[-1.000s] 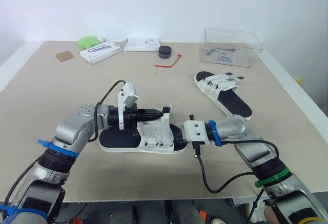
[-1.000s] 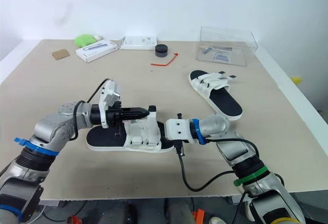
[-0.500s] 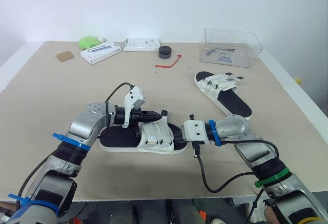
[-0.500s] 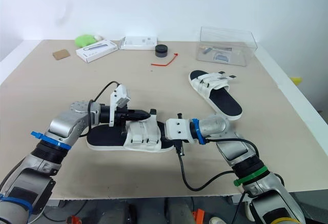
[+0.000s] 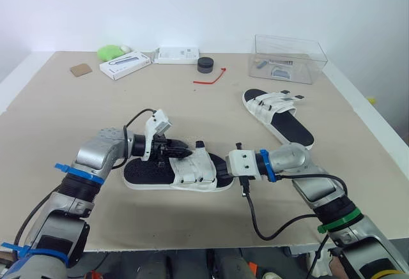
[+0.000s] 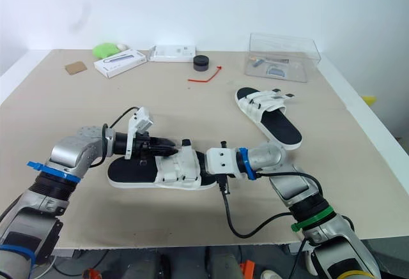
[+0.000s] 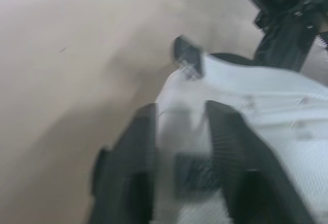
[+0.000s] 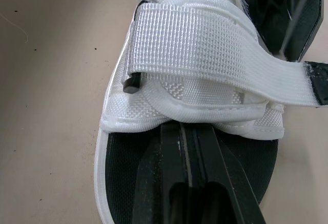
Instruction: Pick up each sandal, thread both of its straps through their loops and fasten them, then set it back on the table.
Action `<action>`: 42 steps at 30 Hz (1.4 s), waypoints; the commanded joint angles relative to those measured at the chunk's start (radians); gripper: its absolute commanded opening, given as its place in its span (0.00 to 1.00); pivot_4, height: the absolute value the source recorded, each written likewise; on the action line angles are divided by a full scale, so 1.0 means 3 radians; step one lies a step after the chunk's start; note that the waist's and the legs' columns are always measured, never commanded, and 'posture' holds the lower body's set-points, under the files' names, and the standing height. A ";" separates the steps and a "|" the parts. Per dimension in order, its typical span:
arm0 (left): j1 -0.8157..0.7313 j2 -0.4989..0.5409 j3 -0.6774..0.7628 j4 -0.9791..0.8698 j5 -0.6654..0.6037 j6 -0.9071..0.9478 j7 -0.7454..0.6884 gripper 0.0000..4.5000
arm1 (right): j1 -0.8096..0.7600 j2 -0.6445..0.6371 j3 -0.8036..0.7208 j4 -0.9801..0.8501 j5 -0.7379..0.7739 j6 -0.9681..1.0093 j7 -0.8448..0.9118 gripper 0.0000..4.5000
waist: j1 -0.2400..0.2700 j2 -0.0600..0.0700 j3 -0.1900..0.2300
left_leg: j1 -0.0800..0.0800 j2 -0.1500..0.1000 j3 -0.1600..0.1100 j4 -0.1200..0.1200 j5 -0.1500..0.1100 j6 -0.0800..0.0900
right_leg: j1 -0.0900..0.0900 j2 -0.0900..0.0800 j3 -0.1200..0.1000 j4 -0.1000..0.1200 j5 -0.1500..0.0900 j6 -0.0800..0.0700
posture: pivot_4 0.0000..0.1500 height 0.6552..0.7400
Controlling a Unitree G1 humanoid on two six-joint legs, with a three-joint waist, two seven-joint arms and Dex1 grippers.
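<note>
The near sandal [image 5: 185, 172] is seen lying flat on the tabletop [image 5: 77, 113], at the front and between the two arms, with its black footbed facing up and its white straps bunched over the toe half. The left gripper [image 5: 177, 151] is laid against the far edge of those straps. In the left wrist view its fingers [image 7: 228, 137] are set on either side of a white strap [image 7: 179, 126], but they are still opening, so the strap is not yet gripped. A black tab [image 7: 188, 57] is seen at the end of the strap just beyond them.

The right gripper [image 5: 220, 169] is brought in from the toe end. Its fingers [image 8: 189, 147] are pressed together with nothing seen between them, laid on the footbed with the tips tucked under the edge of the straps. A broad woven strap [image 8: 205, 44] is folded across the top.

The far sandal [image 5: 278, 116] is set apart on the right half of the tabletop, sole down. Along the back edge a clear box [image 5: 289, 59], a red tie [image 5: 211, 78] and a small black disc [image 5: 205, 64] are found.
</note>
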 commanded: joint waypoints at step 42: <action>0.0048 -0.0402 -0.0076 0.0584 0.0985 -0.3137 -0.0503 0.95 | 0.1023 -0.0599 -0.2133 -0.1128 0.2219 0.1916 -0.0276 1.00 | 0.0012 0.0010 0.0007 | -0.0101 -0.0022 -0.0040 0.0051 -0.0031 0.0014 | -0.0042 -0.0026 -0.0043 -0.0004 0.0003 0.0021 | 1.00 1.00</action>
